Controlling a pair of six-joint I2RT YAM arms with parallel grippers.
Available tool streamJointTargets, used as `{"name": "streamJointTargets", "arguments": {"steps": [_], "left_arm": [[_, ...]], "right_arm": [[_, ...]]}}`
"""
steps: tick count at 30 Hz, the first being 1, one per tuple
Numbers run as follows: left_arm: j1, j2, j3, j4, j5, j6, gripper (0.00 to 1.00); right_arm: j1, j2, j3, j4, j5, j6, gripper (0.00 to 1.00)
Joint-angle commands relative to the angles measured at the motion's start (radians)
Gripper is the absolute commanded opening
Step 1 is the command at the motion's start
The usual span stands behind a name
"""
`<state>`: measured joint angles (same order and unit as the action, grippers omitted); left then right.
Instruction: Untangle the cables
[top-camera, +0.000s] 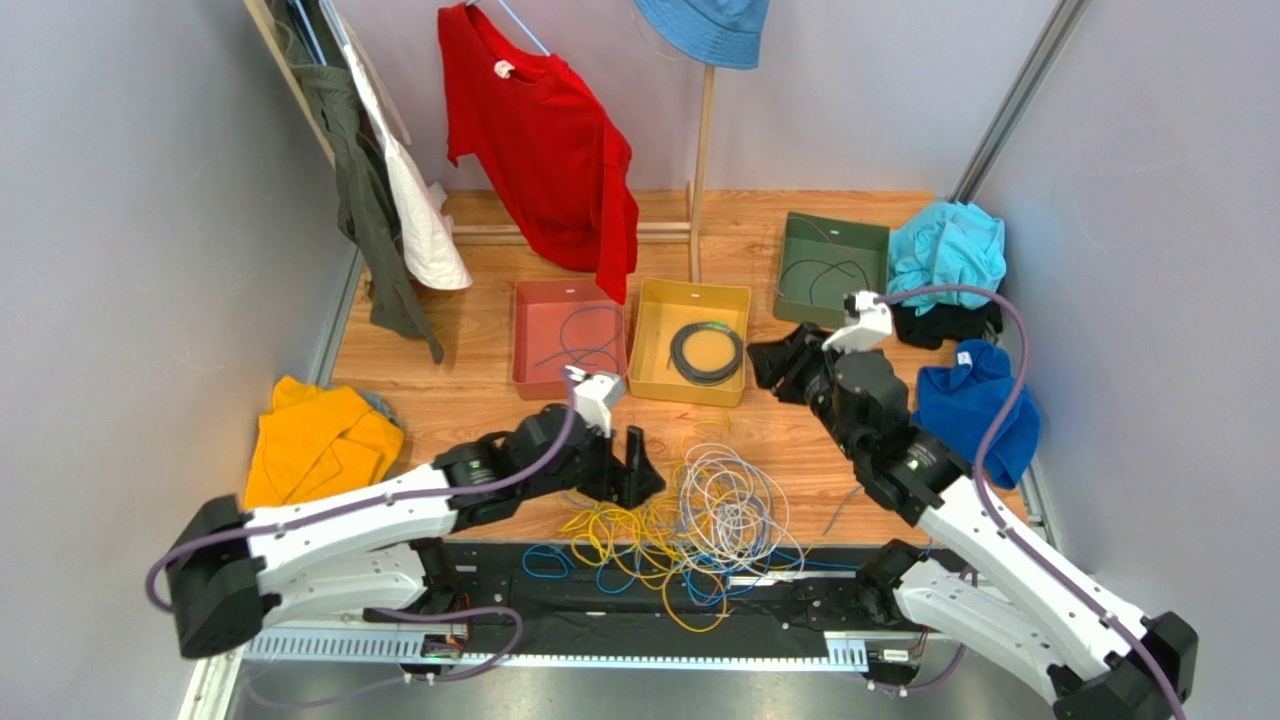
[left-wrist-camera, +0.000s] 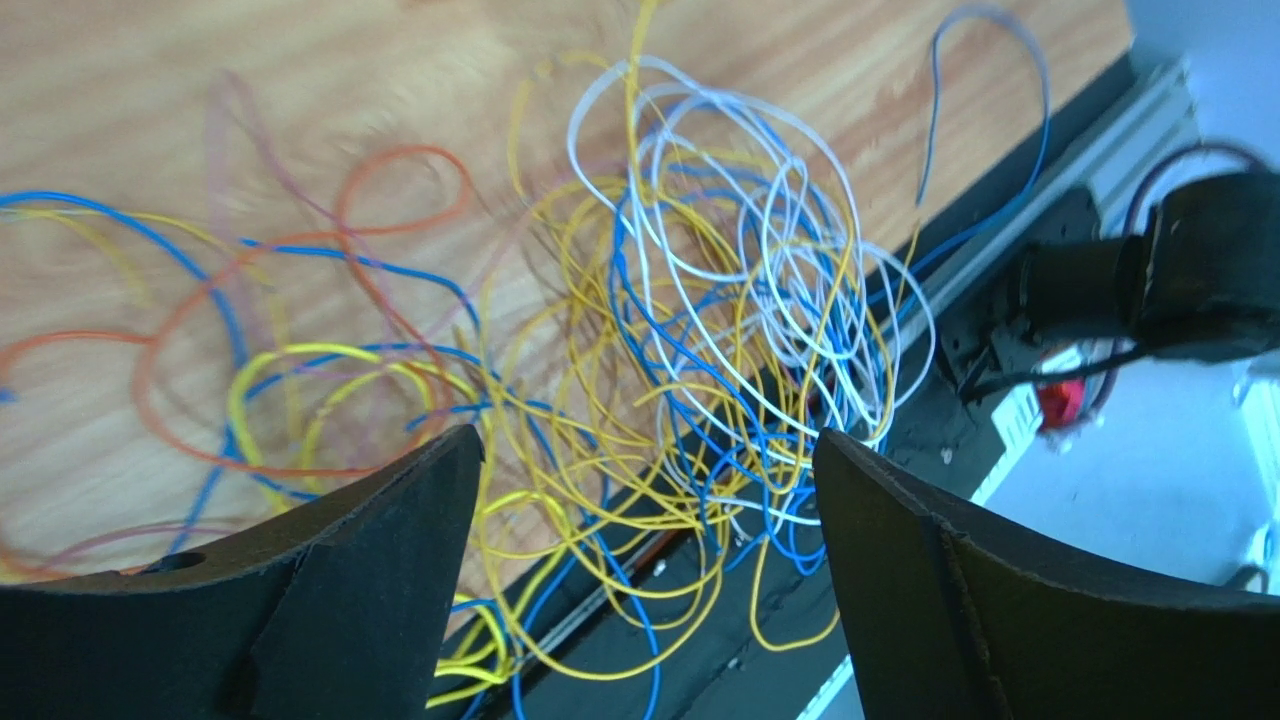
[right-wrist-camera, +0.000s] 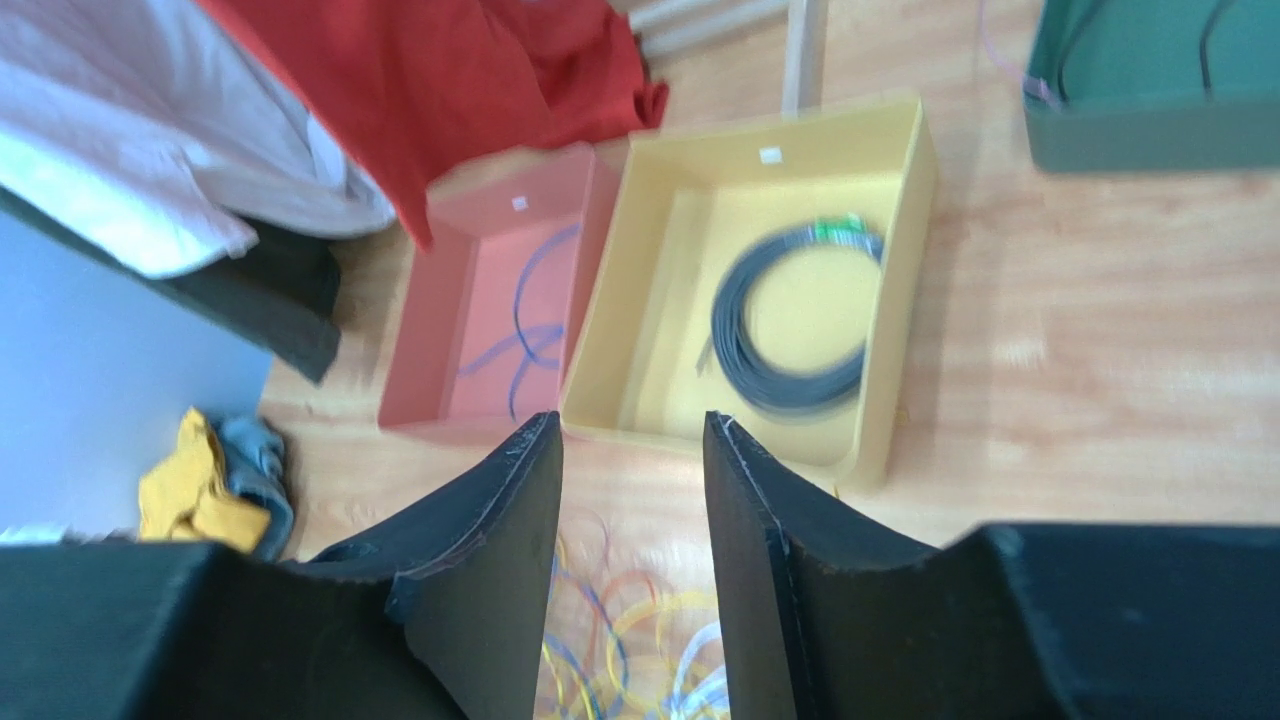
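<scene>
The cables (top-camera: 684, 525) lie as a tangle of yellow, blue and white-grey loops at the near edge of the wooden table, partly over the black base rail. My left gripper (top-camera: 639, 458) hovers at the tangle's left side, open wide. In its wrist view the cables (left-wrist-camera: 706, 300) spread between and beyond the left gripper (left-wrist-camera: 649, 438), and no wire is pinched. My right gripper (top-camera: 769, 360) is raised beside the yellow tray, away from the tangle. In its own view the right gripper (right-wrist-camera: 633, 422) is open with nothing between its fingers, and blurred cables (right-wrist-camera: 646, 612) show below.
A red tray (top-camera: 529, 338) holds a thin blue-purple wire (right-wrist-camera: 519, 323). A yellow tray (top-camera: 649, 338) holds a dark coil (right-wrist-camera: 732, 338). A green tray (top-camera: 812, 240) stands at the back right. Clothes lie left (top-camera: 316, 435) and right (top-camera: 977, 398); a red shirt (top-camera: 541, 135) hangs behind.
</scene>
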<state>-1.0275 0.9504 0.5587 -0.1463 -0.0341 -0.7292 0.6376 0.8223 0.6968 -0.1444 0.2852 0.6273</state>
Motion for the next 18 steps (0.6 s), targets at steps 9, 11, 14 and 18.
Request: {"name": "streamJointTargets", "arguments": {"steps": [9,11,14,18], "left_arm": [[-0.12,0.424,0.064,0.313,0.128,-0.021,0.73],[-0.135,0.467,0.082,0.335,0.137,-0.021,0.67],[-0.14,0.511,0.099,0.366,0.142,-0.029,0.39],[-0.14,0.461,0.11,0.312,0.109,-0.012,0.0]], "right_arm": [[0.096,-0.183,-0.132,-0.182,0.043,0.049,0.43],[0.096,-0.201,-0.157,-0.188,0.045,0.055,0.43],[0.097,-0.222,-0.18,-0.195,0.048,0.055,0.43],[0.097,-0.261,-0.186,-0.222,0.049,0.055,0.42]]}}
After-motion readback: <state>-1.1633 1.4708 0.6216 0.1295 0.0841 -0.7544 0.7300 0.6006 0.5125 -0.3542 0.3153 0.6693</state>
